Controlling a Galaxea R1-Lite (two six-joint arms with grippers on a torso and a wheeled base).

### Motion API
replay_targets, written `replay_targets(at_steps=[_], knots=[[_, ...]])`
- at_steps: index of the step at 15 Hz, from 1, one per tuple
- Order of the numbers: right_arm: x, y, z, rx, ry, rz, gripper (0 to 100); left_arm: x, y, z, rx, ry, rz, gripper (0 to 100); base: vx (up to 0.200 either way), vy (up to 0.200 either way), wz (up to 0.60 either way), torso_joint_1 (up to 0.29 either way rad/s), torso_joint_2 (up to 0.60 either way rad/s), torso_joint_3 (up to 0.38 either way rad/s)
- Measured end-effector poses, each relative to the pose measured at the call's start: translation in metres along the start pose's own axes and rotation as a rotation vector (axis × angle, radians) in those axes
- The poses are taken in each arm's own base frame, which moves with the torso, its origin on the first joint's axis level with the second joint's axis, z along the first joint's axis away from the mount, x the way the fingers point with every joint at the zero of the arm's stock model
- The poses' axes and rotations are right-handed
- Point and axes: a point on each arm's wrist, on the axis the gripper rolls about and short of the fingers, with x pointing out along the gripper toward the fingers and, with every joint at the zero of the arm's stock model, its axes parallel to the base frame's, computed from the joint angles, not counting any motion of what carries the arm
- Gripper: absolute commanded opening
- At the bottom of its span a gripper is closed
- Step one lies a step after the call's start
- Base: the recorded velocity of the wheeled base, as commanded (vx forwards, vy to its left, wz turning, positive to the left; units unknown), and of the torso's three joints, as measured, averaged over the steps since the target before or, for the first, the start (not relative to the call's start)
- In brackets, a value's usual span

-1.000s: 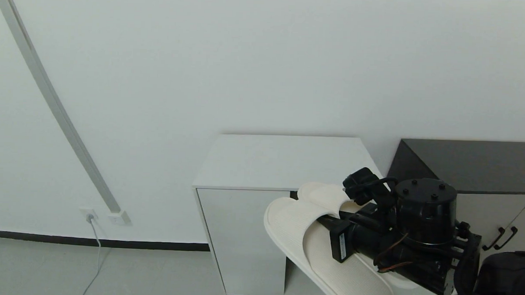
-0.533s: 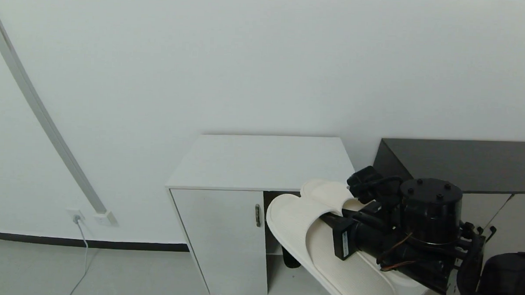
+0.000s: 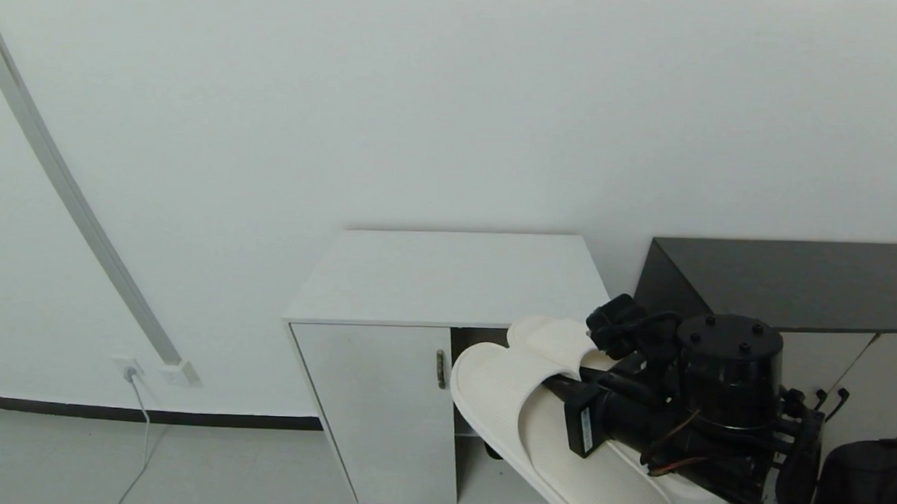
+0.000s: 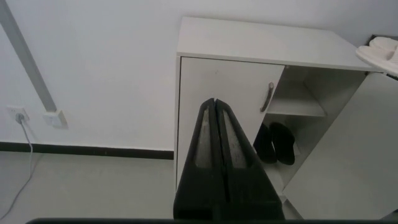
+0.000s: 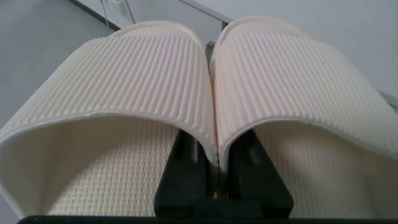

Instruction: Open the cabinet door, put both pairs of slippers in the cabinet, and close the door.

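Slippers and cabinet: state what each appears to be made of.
Cream slippers: likely soft foam or textile, matte, with ribbed uppers and a dimpled insole. White cabinet: probably laminated board, smooth matte flat panels with square edges. Its door handle: seemingly metal, grey.

A bare white wall (image 3: 424,94), socket (image 3: 127,367) and low cabinet (image 3: 447,278) suggest a home.

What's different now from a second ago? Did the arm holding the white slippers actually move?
Mostly the camera turned, so the cabinet sits further left in the head view; the cabinet itself did not move. The right pincer, clamped on the white slippers, has shifted slightly at the same height. Unchanged: the black slippers lie inside, and the left door is shut.
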Motion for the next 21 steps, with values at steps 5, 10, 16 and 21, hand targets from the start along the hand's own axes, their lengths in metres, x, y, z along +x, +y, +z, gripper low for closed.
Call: replay_targets(at_steps=[5, 10, 16, 21], knots=[[0.0, 0.0, -0.002, 0.002, 0.008, -0.001, 0, 0.0, 0.0, 0.0, -0.001, 0.0, 0.0, 0, 0.0, 0.0, 0.0, 0.0, 0.0, 0.0], [0.002, 0.0, -0.006, -0.001, 0.021, -0.003, 0, 0.0, 0.0, 0.0, -0.002, -0.001, 0.0, 0, 0.0, 0.0, 0.0, -0.066, 0.13, 0.074], [0.002, 0.0, -0.009, -0.004, 0.032, -0.001, 0, 0.0, 0.0, 0.0, -0.001, 0.0, 0.0, 0, 0.0, 0.0, 0.0, -0.155, 0.34, 0.19], [0.003, 0.0, -0.011, -0.004, 0.043, -0.002, 0, 0.0, 0.0, 0.0, -0.001, 0.0, 0.0, 0, 0.0, 0.0, 0.0, -0.161, 0.37, 0.203]])
